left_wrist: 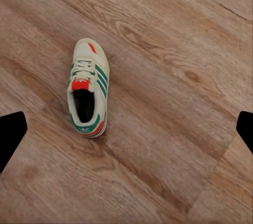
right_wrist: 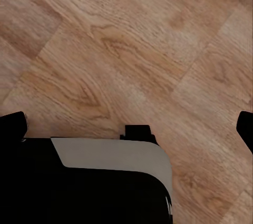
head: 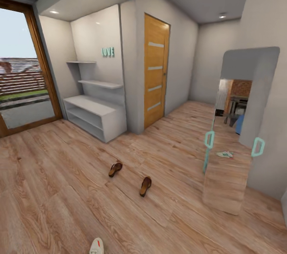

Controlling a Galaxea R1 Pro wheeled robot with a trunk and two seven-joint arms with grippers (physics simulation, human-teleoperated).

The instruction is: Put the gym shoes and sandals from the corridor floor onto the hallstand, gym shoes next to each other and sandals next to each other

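Gym shoes lie apart on the corridor floor [head: 59, 190]: we see one gym shoe [head: 96, 246] at six o'clock in the head view, cut off by the frame edge so just its toe shows, and the left wrist view gives a whole white sneaker [left_wrist: 88, 88] with green stripes and red-orange patches lying on the planks. A small pale shape [head: 225, 154] at four o'clock, in the standing mirror [head: 239, 126], looks like the other gym shoe, too small to be sure. The two sandals [head: 115, 169] [head: 145, 186] lie near the middle of the floor, slightly apart, soles down. The hallstand [head: 95, 114] stands at ten o'clock against the wall, its shelves bare; teal letters on the wall above it read "LOVE" [head: 107, 51]. A wooden door [head: 156, 69] stands at twelve o'clock. In the left wrist view we see the left gripper [left_wrist: 126, 129] with dark fingertips [left_wrist: 10, 134] at opposite edges, spread wide with nothing between. The right gripper [right_wrist: 126, 124] is likewise spread wide, over a dark and grey robot part [right_wrist: 105, 182] that hides the floor beneath
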